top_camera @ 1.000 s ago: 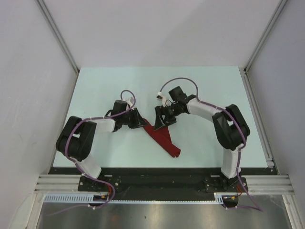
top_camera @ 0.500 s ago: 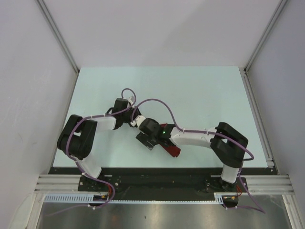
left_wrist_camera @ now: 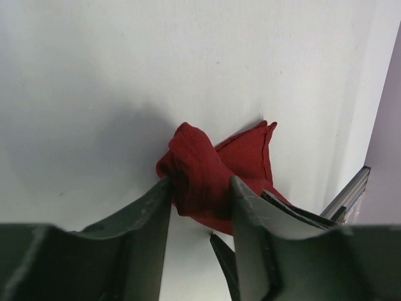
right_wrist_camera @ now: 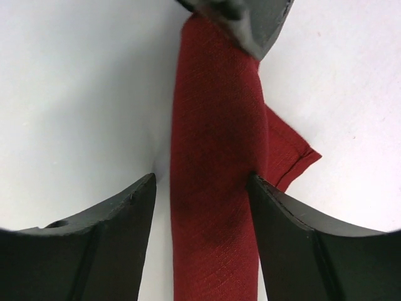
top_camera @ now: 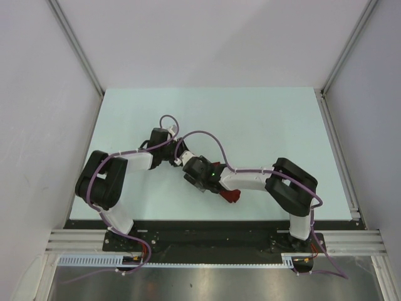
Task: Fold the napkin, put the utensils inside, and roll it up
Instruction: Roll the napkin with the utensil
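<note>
- The napkin (right_wrist_camera: 216, 125) is lying as a tight dark red roll on the table (top_camera: 263, 119), toward the front edge and slanting between the two arms. A loose hemmed corner is sticking out from one side.
- The left claw (left_wrist_camera: 199, 188) is opening around the end of the roll nearer its own arm, with its fingers on either side of the bunched cloth.
- The right claw (right_wrist_camera: 203, 182) is straddling the roll further along with its jaws apart. One finger is touching the cloth, and a sliver of bare table is showing between the other finger and the roll, so it is gripping nothing.
- No cutlery is showing in any view, and I cannot tell whether it is sitting inside the roll.
- By the look of it, the rolling is nearing its end, with only tidying and letting go remaining.
- The loose corner is the weak spot. A right claw rubbing the cloth while sliding or lifting could be peeling the outer layer back and opening the roll.
- A left claw pulling away while clamped could be tugging that end askew, letting anything inside slip out.
</note>
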Available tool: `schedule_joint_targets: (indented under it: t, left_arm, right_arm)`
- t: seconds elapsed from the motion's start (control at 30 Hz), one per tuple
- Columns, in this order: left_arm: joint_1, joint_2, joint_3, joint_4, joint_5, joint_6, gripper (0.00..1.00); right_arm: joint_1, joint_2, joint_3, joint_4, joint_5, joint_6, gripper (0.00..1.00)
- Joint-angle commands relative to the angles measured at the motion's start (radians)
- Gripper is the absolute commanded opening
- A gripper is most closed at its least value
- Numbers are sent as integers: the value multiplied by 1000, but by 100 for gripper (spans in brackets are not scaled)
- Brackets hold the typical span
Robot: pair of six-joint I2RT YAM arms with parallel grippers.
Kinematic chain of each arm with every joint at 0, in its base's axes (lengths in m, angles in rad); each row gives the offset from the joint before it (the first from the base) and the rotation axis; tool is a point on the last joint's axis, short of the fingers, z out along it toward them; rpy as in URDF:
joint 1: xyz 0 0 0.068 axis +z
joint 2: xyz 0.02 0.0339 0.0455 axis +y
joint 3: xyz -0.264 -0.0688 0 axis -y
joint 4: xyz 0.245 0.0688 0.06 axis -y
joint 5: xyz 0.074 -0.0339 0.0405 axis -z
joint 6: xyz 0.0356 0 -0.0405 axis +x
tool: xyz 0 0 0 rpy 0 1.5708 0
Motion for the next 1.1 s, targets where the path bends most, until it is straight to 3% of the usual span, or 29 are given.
schedule_joint_targets:
  t: [0.0, 0.2, 0.3, 0.5, 0.6, 0.7, 0.9, 1.07]
  left_arm:
    - [-2, -46, 42, -9, -6, -5, 53]
    - [16, -102, 56, -58, -44, 8, 71]
    - [39, -127, 56, -86, -59, 19, 75]
    - [100, -184, 25, -110, -67, 41, 77]
    - [107, -214, -4, -71, -53, 61, 78]
    - [100, -211, -24, -31, -7, 56, 78]
    - [62, -159, -33, 29, 22, 38, 78]
    - [13, -109, -27, 98, 33, 4, 78]
  right_arm:
    - [-67, 18, -21, 10, -51, 2, 64]
    - [-158, -19, -29, -3, -248, 42, 63]
    - [-233, -30, -26, -19, -379, 74, 58]
    - [-380, -36, 4, -58, -737, 146, 42]
    - [-464, -16, 20, -50, -1002, 206, 39]
    - [-520, 33, 39, -43, -1169, 246, 38]
    - [-583, 153, 70, -18, -1367, 292, 38]
    - [-592, 205, 93, 5, -1447, 306, 39]
